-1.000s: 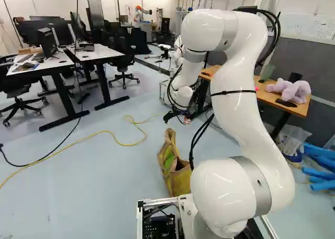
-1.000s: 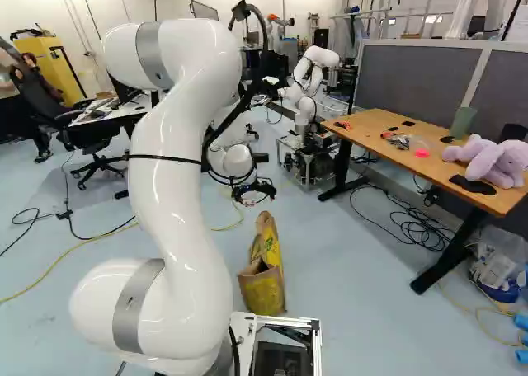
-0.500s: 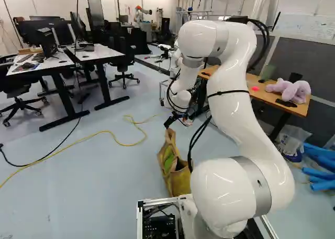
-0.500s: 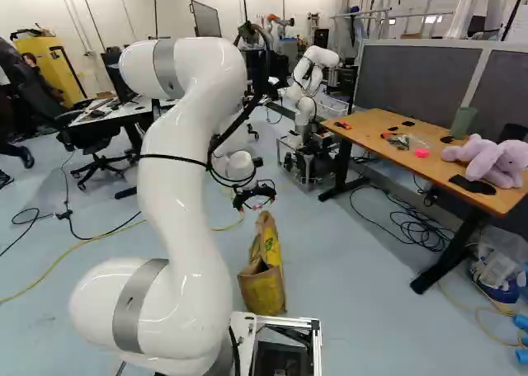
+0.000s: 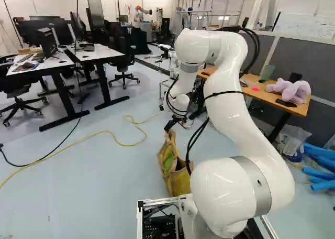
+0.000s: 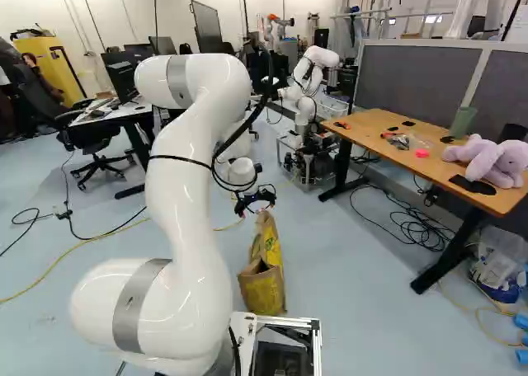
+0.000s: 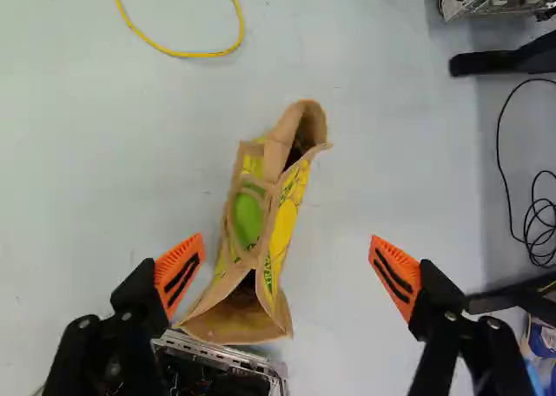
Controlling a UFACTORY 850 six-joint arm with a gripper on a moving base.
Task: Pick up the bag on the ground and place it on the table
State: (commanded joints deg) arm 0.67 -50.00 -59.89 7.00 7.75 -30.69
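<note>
Wrist view: the open gripper (image 7: 287, 242) hangs above the shopping bag (image 7: 248, 219), apparently soft, probably light, best pinched mid-rim.

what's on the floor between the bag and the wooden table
Next to the bag, only bare floor; then black cables tangled by the wooden table, seen in the right base view.

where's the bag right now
In the right base view, the bag stands on the floor near the middle, below the open tool and left of the wooden table.
</note>
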